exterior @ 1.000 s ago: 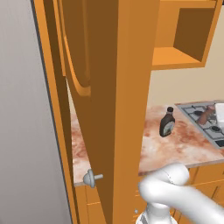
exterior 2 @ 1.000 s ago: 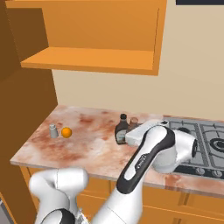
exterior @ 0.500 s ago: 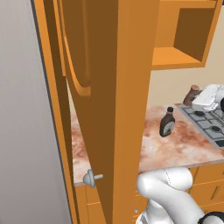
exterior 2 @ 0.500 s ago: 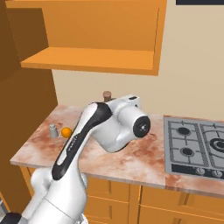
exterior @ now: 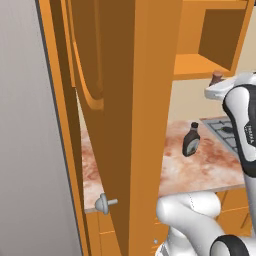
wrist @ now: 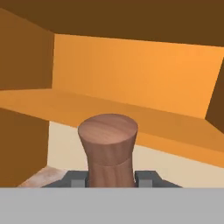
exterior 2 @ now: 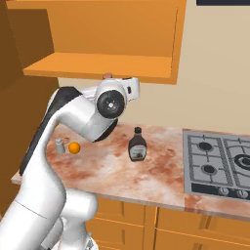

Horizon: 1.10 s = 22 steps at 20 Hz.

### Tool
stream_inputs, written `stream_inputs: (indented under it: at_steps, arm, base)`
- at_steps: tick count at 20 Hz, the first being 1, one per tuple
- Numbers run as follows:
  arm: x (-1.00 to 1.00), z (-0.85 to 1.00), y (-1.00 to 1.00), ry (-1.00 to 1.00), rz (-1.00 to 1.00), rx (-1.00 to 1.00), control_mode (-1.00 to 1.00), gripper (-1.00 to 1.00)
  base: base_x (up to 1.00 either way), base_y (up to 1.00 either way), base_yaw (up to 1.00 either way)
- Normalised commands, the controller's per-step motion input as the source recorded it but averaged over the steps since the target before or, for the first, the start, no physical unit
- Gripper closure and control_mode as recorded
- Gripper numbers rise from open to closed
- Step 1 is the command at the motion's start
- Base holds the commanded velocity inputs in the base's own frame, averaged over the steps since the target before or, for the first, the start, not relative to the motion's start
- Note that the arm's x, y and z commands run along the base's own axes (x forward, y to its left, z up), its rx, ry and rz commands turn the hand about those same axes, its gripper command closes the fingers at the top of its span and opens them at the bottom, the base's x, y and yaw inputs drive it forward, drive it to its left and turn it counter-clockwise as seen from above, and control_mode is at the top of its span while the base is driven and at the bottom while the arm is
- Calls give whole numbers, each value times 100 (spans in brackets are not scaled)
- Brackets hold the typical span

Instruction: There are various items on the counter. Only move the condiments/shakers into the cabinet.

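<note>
Facing cabinet [wrist: 131, 87] shelf, claw-held shaker [wrist: 108, 151]

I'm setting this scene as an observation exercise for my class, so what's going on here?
The white robot arm's gripper is shut on a small brown wooden shaker, lifted just below the shelf of the open orange wall cabinet. On the pinkish marbled counter stand a dark brown bottle, a small grey shaker and an orange ball.
</note>
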Motion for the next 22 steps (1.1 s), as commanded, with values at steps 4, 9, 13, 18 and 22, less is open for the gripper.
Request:
stream_inputs:
  at_steps: [4,9,13,18,22]
  arm:
    - [2,100,0,19,-4,2,-100,100]
    - [3,52,0,-1,0,2,-100,100]
    - [3,0,-11,-12,0,0,-100,100]
    - [39,-5,0,0,0,0,-100,100]
    - [45,-8,0,0,-3,0,-100,100]
  base:
    - [0,0,0]
    - [0,0,0]
    - [0,0,0]
    - [0,0,0]
    - [0,0,0]
